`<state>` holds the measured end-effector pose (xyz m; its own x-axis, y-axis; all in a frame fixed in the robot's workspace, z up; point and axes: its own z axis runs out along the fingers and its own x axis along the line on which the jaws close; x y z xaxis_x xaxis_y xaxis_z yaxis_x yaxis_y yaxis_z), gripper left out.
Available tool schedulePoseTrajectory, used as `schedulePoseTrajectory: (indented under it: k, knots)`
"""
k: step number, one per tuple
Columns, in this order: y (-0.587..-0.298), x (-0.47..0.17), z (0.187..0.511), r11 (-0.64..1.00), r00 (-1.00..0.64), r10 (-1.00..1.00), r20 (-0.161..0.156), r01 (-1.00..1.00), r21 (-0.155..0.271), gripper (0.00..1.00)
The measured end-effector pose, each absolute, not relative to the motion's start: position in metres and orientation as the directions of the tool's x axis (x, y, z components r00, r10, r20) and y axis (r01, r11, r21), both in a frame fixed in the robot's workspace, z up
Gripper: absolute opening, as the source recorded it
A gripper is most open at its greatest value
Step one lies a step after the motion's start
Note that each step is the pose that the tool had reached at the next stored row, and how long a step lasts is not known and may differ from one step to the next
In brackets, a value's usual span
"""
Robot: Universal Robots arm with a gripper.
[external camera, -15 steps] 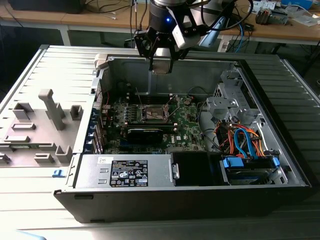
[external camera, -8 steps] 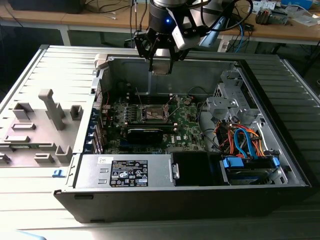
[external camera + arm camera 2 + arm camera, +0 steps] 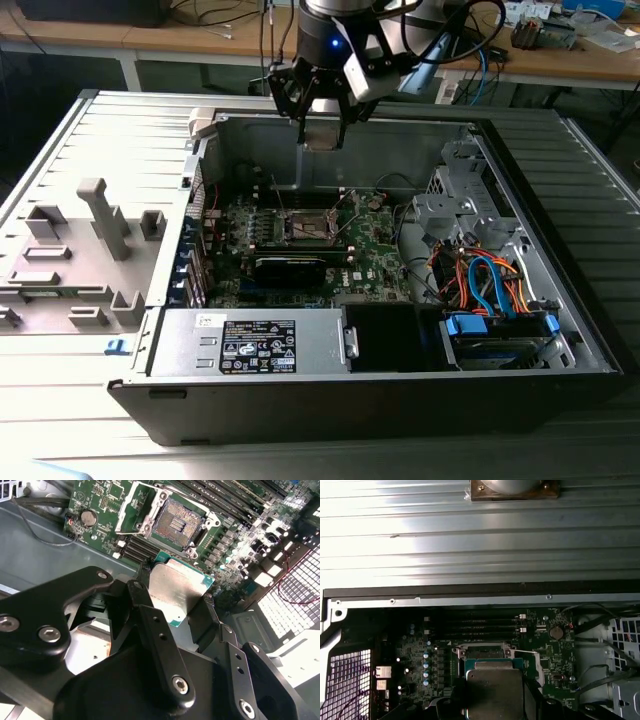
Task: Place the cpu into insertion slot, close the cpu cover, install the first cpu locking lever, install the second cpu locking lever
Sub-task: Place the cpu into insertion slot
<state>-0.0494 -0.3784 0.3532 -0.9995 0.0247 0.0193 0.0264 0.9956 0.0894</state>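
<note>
Exterior view: jaws hang over the open computer case [image 3: 300, 400], clamped on the cpu [image 3: 322, 135], well above the insertion slot [image 3: 308, 228]. Second wrist view: cpu pinched between the fingers [image 3: 201, 621], slot bare, cpu cover [image 3: 131, 507] tilted up beside it. First wrist view: cpu overlaps the slot.

Cut off by the picture's edge in the first wrist view: one side of the cpu [image 3: 492, 690]. Mostly hidden behind it: the insertion slot [image 3: 485, 653]. In the second wrist view, covered by the links of the gripper [image 3: 175, 594]: one cpu corner.
</note>
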Motion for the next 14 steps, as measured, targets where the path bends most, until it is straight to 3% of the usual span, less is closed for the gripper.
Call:
schedulePoseTrajectory:
  k: [14]
  knots:
    - [-0.3805,-0.0501,0.3511,0.996,-1.0,0.025,0.019,0.026,0.089,0.55]
